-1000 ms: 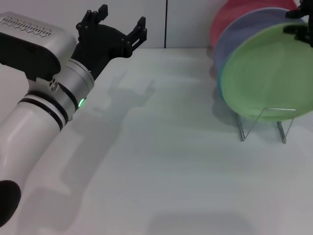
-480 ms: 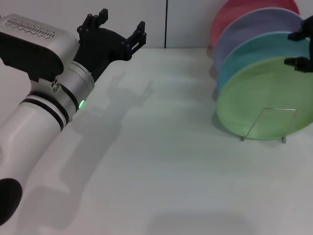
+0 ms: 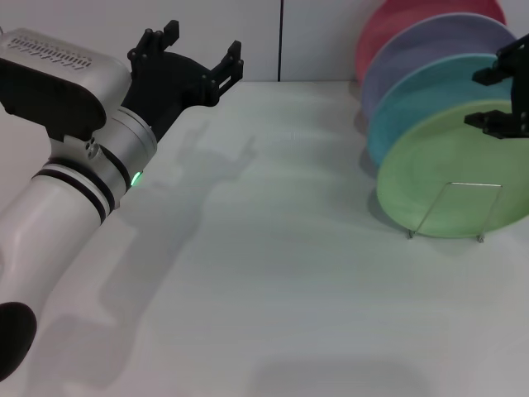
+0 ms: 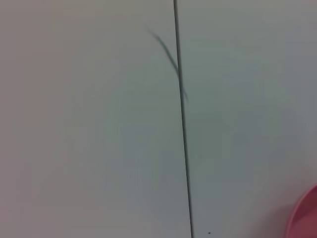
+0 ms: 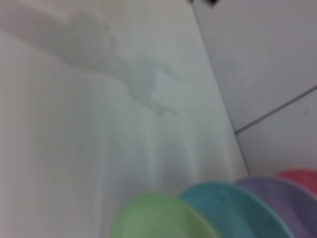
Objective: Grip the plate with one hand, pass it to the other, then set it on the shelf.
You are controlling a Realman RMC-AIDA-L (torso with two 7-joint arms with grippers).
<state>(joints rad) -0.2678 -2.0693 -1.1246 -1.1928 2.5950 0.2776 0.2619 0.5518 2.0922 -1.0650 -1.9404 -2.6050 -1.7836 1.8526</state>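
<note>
Green plate racked — shelf (front slot).

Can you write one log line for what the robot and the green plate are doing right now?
green plate: standing in wire rack, front of stack | right pincer: open, at plate's top edge | left pincer: open, raised, far from rack

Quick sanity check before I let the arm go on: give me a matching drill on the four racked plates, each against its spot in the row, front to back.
Things:
1. green plate
2. teal plate
3. lavender plate
4. pink plate

Places:
A. rearmost, nearest the wall
B. front of the row, behind the wire rack loop
C. second from front
D. third from front

Pairs: 1-B, 2-C, 3-D, 4-A

The right gripper, open, sits at the green plate's top edge.
</note>
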